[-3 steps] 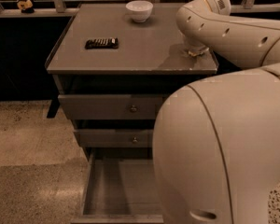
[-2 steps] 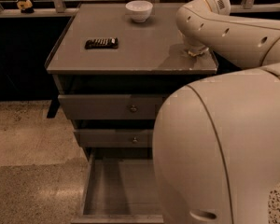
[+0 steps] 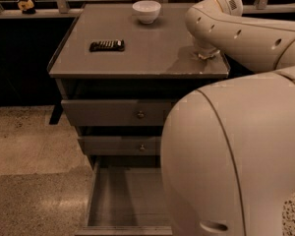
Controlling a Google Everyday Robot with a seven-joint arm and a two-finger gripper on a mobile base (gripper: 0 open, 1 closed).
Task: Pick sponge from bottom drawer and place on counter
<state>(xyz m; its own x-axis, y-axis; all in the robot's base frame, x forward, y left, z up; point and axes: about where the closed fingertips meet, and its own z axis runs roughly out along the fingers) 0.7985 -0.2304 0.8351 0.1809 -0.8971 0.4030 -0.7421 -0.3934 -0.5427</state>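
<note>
The bottom drawer stands pulled out, and the part of its grey inside that shows holds nothing; its right side is hidden behind my arm. My gripper is down at the counter near its right front corner, mostly hidden by my wrist. A small yellowish bit, probably the sponge, shows right under the gripper on the counter top.
A white bowl stands at the back of the counter. A dark bar with pale markings lies at the left. Two upper drawers with knobs are slightly out. My arm's big body fills the right foreground.
</note>
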